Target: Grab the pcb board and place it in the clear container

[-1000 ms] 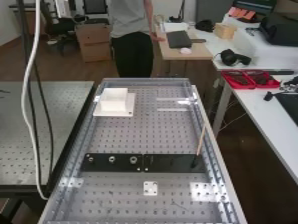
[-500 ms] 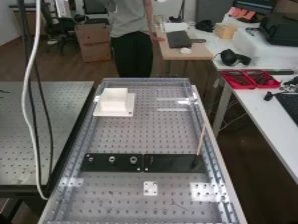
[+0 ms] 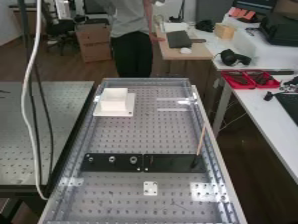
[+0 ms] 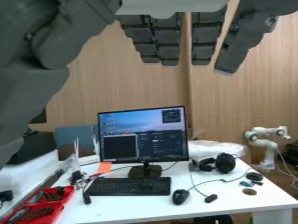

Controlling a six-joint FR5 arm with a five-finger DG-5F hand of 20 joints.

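seeing the hand [image 4: 206, 37] hanging released, fingers straight and grasping nothing, facing a monitor [image 4: 143, 135]. taking the small pale square [image 3: 150, 188] at six o'clock on the bench [image 3: 136, 135] as perhaps the pcb board, but being unable to tell for sure; reading faint see-through edges [image 3: 173, 109] at one o'clock as possibly the clear container. expecting the board to be light, stiff and thin, sliding easily under fingertips, with fragile parts on its face. calling for a pinch on the bare rims at three and nine o'clock, avoiding bending.
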